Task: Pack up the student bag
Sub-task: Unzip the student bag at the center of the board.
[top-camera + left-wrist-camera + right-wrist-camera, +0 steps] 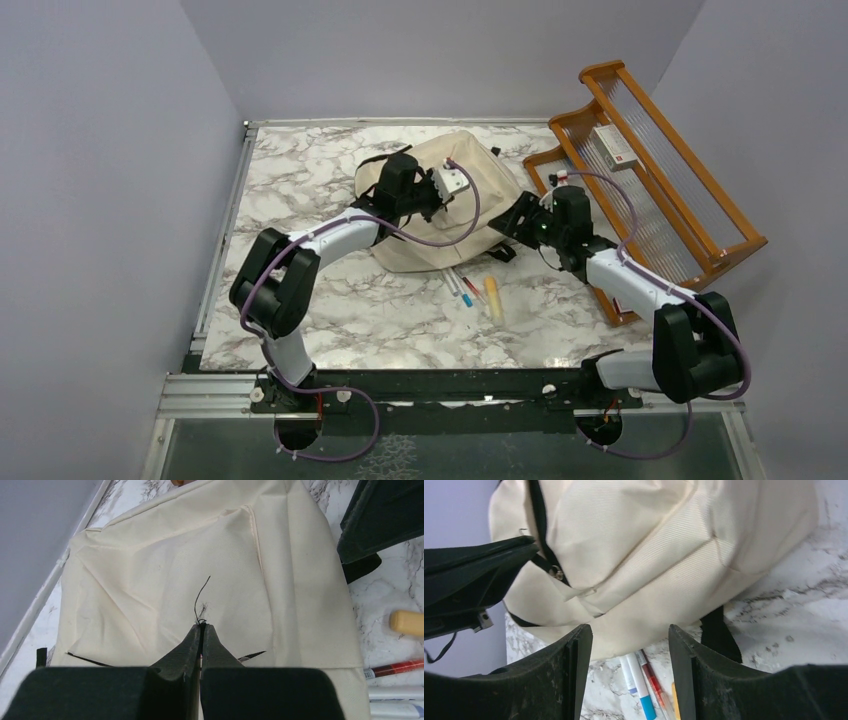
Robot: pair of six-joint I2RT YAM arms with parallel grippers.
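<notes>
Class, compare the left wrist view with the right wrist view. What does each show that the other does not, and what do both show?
Left wrist only: a black thread in the left gripper's shut jaws, on cream fabric.
Right wrist only: the gap between the right gripper's open jaws, and a metal zip slider on a black zip line.
Both: the two grippers, the student bag, a red pen and the marble table.

Overhead looks down; wrist views closely share the student bag [175, 580]
</notes>
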